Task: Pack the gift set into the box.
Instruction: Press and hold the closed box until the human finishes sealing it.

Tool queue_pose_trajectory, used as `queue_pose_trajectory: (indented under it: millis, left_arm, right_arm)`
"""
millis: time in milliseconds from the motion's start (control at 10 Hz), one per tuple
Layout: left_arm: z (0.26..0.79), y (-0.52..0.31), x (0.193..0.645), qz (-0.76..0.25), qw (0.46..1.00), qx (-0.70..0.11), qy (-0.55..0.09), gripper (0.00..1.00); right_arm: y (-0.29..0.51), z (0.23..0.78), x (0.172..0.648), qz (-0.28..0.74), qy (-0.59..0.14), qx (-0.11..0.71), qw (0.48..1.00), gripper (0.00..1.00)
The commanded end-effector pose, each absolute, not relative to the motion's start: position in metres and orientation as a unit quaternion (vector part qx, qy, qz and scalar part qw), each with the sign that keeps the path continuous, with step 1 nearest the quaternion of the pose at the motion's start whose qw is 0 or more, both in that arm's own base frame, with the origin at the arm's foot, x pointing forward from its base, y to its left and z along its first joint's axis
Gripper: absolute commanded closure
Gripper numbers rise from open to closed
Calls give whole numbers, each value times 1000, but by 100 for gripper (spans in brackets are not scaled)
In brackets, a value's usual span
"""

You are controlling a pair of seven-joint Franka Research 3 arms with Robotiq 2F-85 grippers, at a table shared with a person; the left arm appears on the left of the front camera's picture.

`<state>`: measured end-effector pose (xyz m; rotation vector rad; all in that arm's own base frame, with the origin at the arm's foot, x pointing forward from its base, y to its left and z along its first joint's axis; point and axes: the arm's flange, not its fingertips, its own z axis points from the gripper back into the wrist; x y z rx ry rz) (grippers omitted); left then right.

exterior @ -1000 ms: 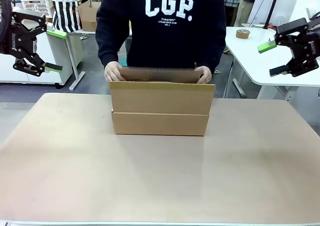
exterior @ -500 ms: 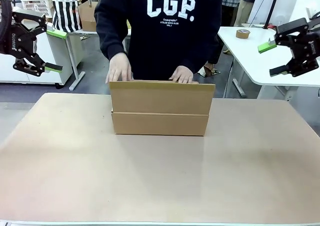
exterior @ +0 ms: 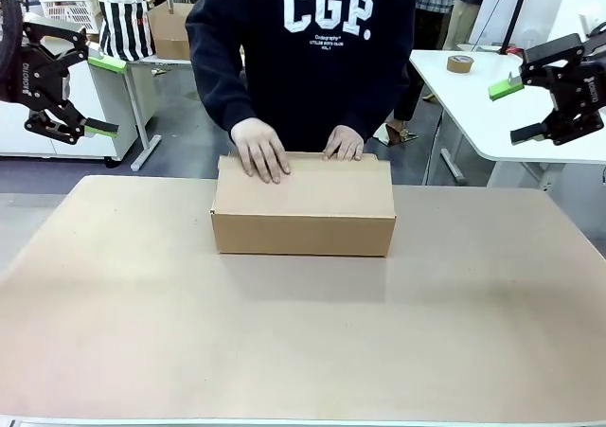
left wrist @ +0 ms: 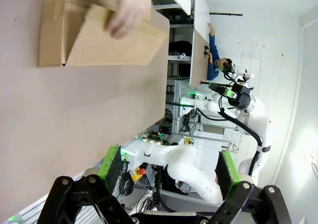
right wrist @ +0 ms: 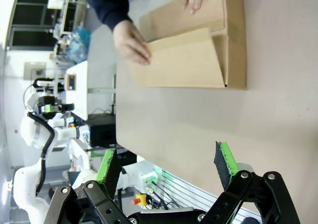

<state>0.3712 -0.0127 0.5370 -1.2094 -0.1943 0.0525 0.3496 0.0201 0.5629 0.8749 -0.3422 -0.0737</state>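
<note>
Looks to be the closing step, with the box (exterior: 303,204) mid-worktop (exterior: 303,342) under a person's hands (exterior: 260,151) pressing its flaps down, left pincer (exterior: 106,96) and right pincer (exterior: 512,113) wide, empty, aloft at either side; next probably needs sealing.

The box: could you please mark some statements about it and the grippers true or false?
1. The person has one hand and the other hand on top of the box. True.
2. The left gripper is shut on a box flap. False: it is open, raised clear of the box.
3. The right gripper is open and empty. True.
4. The box stands on the floor. False: it sits on the table.
</note>
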Motion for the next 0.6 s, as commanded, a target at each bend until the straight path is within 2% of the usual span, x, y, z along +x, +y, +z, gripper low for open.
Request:
queue_pose_trajectory:
  millis: [0, 500]
  left_arm:
    - [540, -10, 370, 25, 819, -567, -84, 0]
    - [540, -10, 370, 25, 819, -567, -84, 0]
  right_arm:
    - [19, 569, 349, -40, -158, 415, 895, 0]
    - [19, 569, 349, -40, -158, 415, 895, 0]
